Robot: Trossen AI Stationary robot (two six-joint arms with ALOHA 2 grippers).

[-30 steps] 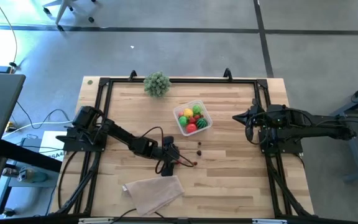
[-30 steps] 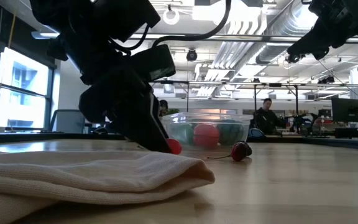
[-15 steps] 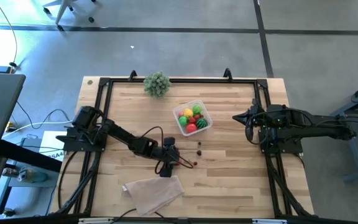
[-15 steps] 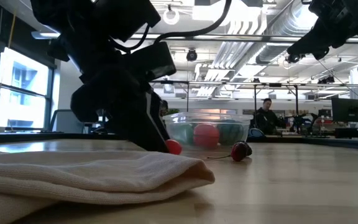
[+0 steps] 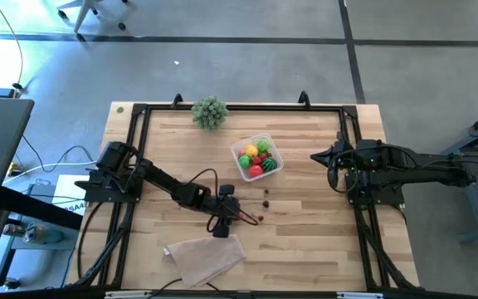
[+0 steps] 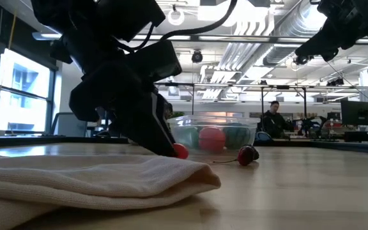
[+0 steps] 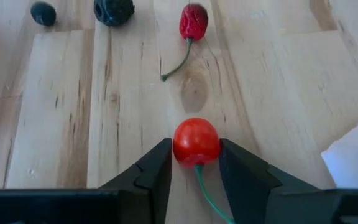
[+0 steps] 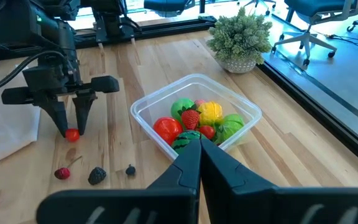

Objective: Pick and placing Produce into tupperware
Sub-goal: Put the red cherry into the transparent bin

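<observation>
The clear tupperware (image 5: 258, 158) stands mid-table and holds several red, green and yellow toy fruits (image 8: 194, 121). A bright red cherry (image 7: 196, 142) lies on the table with my left gripper (image 7: 196, 149) shut around it; this also shows in the right wrist view (image 8: 72, 129). Beyond it on the wood lie a dark-red cherry with a stem (image 7: 192, 22), a blackberry (image 7: 114, 9) and a tiny dark berry (image 7: 43, 12). My right gripper (image 5: 315, 156) is shut and empty, raised at the table's right side. My left gripper pinches the red cherry by its two sides (image 7: 178, 144) between its two fingertips (image 7: 160, 163). The fingers come from above, slanting toward the table's right edge. The cherry rests on the table (image 6: 179, 151), and its green stem (image 7: 207, 190) runs back between the fingers.
A beige cloth (image 5: 206, 253) lies near the table's front edge, close to my left gripper. A bushy pale-green plant ball (image 5: 209, 111) stands at the far edge. A black frame (image 5: 239, 108) runs around the table top. A person (image 6: 274, 118) sits in the room behind.
My left gripper has shifted a little over the red cherry, staying low at the table. The cherry stays at the same spot on the wood.
</observation>
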